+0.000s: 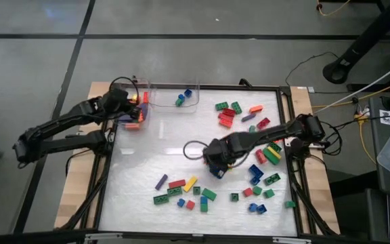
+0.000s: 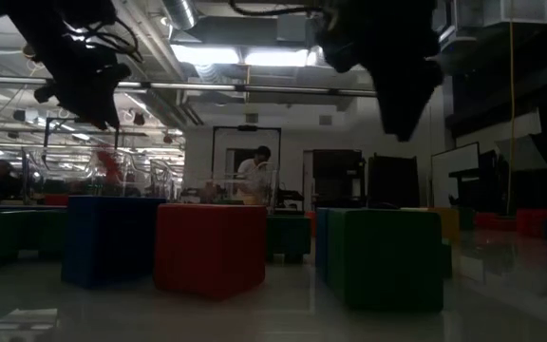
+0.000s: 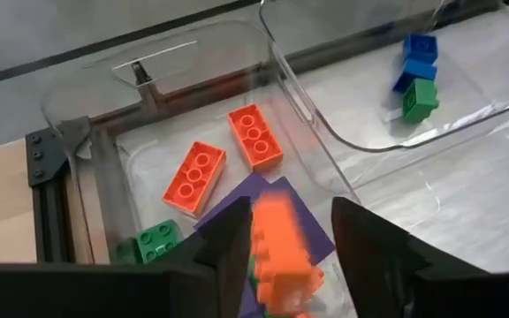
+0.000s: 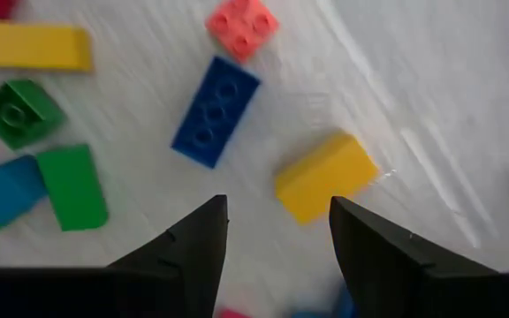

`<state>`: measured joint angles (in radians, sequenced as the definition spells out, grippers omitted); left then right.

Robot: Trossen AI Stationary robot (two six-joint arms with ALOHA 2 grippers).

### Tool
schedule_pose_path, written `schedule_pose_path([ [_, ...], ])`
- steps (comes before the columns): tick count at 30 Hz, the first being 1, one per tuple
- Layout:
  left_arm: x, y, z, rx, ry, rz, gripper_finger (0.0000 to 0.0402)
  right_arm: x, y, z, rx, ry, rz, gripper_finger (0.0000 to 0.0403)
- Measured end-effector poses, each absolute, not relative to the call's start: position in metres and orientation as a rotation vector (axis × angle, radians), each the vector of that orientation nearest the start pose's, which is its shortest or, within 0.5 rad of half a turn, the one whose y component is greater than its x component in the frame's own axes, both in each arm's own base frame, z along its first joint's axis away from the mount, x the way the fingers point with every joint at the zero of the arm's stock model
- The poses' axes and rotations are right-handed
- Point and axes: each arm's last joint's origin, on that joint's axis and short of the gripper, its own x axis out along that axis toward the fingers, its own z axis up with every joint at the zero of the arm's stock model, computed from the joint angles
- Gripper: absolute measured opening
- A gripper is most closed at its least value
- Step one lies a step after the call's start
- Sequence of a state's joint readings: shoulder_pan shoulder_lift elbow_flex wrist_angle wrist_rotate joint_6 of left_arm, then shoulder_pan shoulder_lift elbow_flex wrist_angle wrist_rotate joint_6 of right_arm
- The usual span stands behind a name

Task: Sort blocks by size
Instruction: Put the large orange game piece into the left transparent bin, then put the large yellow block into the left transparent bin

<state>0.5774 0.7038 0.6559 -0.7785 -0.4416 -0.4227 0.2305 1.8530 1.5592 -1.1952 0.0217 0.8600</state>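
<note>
My left gripper [image 1: 138,114] hangs open over the left clear bin [image 1: 133,102] at the table's far left. An orange brick [image 3: 281,247] shows blurred between its fingers, above the purple brick [image 3: 272,199], two orange bricks [image 3: 194,175] and a green brick [image 3: 153,240] that lie in the bin. My right gripper [image 1: 215,168] is open and empty above the mat's middle. Its fingers point down over a short yellow brick [image 4: 325,177] and a long blue brick [image 4: 215,110]. Many loose blocks [image 1: 249,183] lie on the white mat. My left gripper stands with one finger on either side of the orange brick [image 3: 277,221]. A gap shows on one side of the brick. On the other side I cannot tell whether the finger [image 3: 232,238] touches it.
A second clear bin [image 1: 175,96] beside the first holds small blue and green bricks [image 3: 418,75]. Block clusters lie at the mat's far right [image 1: 232,115], near right [image 1: 263,190] and near middle [image 1: 181,190]. A black frame [image 1: 286,135] edges the mat. A person stands far off in the room [image 2: 253,171].
</note>
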Motion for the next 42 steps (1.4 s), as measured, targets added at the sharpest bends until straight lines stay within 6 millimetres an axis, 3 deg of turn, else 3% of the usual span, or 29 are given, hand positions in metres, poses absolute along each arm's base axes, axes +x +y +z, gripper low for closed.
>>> schedule_pose_path([
  [7, 0.112, 0.088, 0.245, -0.441, 0.713, 1.138, 0.0184, 0.325, 0.112, 0.246, 0.495, 1.409, -0.67, 0.0198],
  [13, 0.114, 0.089, 0.242, -0.453, 0.725, 1.143, 0.0186, 0.314, 0.126, 0.229, 0.56, 1.295, -0.869, 0.0198],
  [20, 0.114, 0.089, 0.242, -0.453, 0.726, 1.143, 0.0186, 0.314, 0.126, 0.201, 0.66, 1.17, -0.94, 0.0198],
  [28, 0.113, 0.088, 0.242, -0.453, 0.739, 1.143, 0.0186, 0.31, 0.121, 0.185, 0.708, 1.049, -1.042, 0.0198],
  [42, 0.111, 0.086, 0.239, -0.458, 0.785, 1.138, 0.0186, 0.301, 0.117, 0.153, 0.763, 0.986, -1.081, 0.0198],
])
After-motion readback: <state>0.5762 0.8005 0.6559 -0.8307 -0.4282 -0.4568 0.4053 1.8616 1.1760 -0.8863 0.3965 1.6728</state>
